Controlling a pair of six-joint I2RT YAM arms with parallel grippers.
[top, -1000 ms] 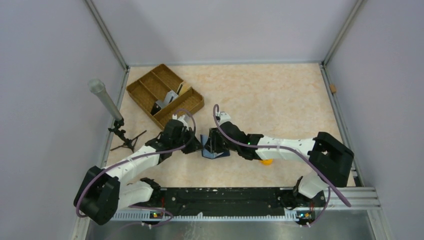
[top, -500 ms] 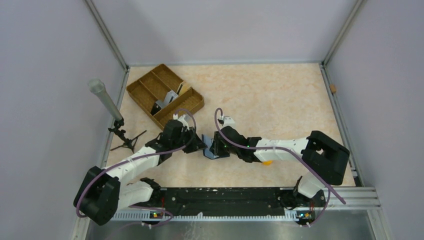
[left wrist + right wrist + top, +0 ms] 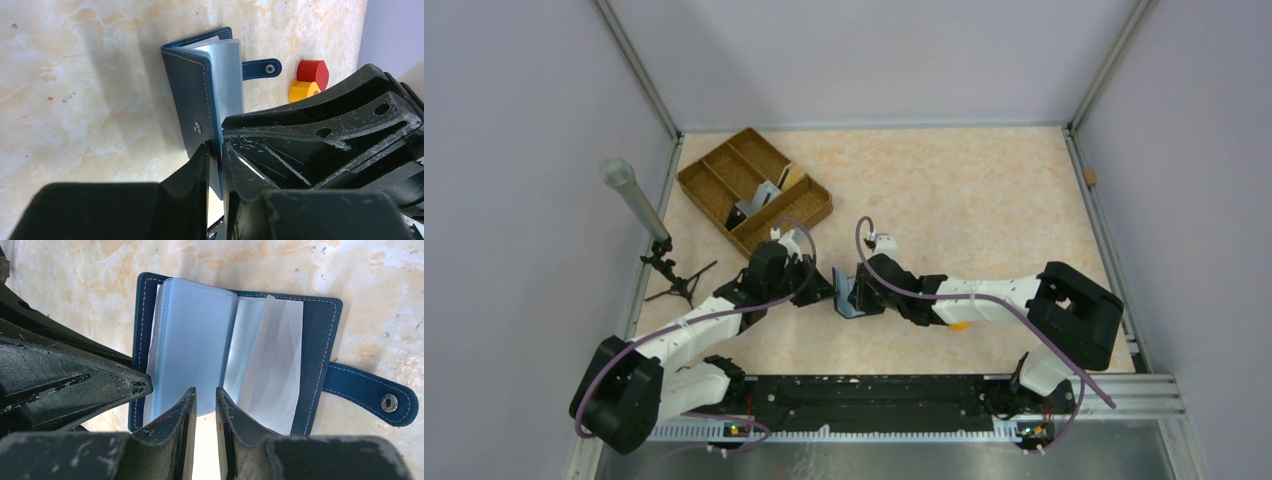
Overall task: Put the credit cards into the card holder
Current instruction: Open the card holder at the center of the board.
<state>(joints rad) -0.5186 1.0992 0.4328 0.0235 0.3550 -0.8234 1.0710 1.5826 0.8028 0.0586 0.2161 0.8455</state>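
Note:
The card holder, navy with pale blue sleeves, lies open on the table between both grippers. My left gripper is shut on the near edge of its raised dark cover. Seen from the right wrist, the card holder lies spread, snap tab to the right. My right gripper hovers at the lower edge of the sleeves, jaws narrowly open with that edge showing between them. The credit cards, grey and dark, stand in the brown tray; none is in either gripper.
The brown woven divided tray sits at the back left. A grey cylinder on a small tripod stands by the left wall. Red and yellow round pieces lie near the snap tab, beside the right arm.
My right gripper has come down over the holder and its jaws have narrowed. My left gripper shifted its hold on the cover. The holder has moved slightly right.

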